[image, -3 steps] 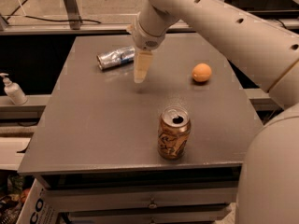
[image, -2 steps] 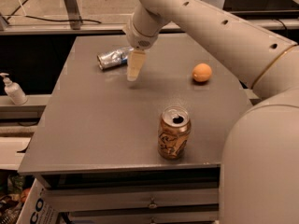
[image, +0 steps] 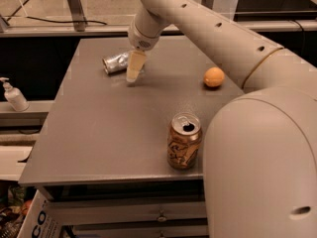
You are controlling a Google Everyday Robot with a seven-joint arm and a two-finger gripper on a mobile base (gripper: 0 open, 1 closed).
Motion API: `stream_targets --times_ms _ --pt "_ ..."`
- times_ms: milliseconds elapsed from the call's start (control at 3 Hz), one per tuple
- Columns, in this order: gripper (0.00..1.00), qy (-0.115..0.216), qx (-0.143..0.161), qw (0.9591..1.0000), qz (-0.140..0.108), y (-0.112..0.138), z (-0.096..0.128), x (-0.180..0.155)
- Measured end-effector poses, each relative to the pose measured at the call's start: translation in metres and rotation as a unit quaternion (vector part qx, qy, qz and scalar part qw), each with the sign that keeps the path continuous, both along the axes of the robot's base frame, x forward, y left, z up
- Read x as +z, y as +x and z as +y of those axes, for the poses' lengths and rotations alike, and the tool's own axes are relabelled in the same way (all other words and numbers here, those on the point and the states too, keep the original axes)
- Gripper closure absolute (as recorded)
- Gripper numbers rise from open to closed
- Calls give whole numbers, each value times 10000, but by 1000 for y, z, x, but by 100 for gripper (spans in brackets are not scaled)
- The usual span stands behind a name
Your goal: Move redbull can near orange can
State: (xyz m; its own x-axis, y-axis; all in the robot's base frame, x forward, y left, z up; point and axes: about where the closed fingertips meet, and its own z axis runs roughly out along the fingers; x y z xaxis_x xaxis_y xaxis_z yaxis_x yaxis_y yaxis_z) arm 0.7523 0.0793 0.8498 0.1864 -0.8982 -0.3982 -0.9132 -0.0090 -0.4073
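Note:
The redbull can (image: 116,63), slim, silver with blue markings, lies on its side at the far left of the grey table (image: 99,128). The orange can (image: 184,141), wider, orange-brown with dark print and an open pull-tab top, stands upright near the table's front edge. My gripper (image: 132,73) hangs from the arm with its pale fingers pointing down, just right of the redbull can and close to the table top. It holds nothing that I can see.
A round orange fruit (image: 214,77) sits at the right of the table. A white pump bottle (image: 14,95) stands on a ledge left of the table. My arm's large body (image: 262,157) fills the lower right. Drawers sit under the table front.
My gripper has moved left and slightly away, closing in on the redbull can's right end. The cans and the fruit have not moved.

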Motion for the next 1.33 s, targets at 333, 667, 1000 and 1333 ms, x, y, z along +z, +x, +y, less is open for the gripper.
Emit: stream_targets --times_ms 333,667,1000,1333 --pt "0 43 -131 9998 120 9 4 -3" --pt "18 63 -233 9994 257 13 4 -8" --pt "41 111 -315 9988 355 14 1 -10" --pt "64 166 -375 9983 415 14 -4 -10"
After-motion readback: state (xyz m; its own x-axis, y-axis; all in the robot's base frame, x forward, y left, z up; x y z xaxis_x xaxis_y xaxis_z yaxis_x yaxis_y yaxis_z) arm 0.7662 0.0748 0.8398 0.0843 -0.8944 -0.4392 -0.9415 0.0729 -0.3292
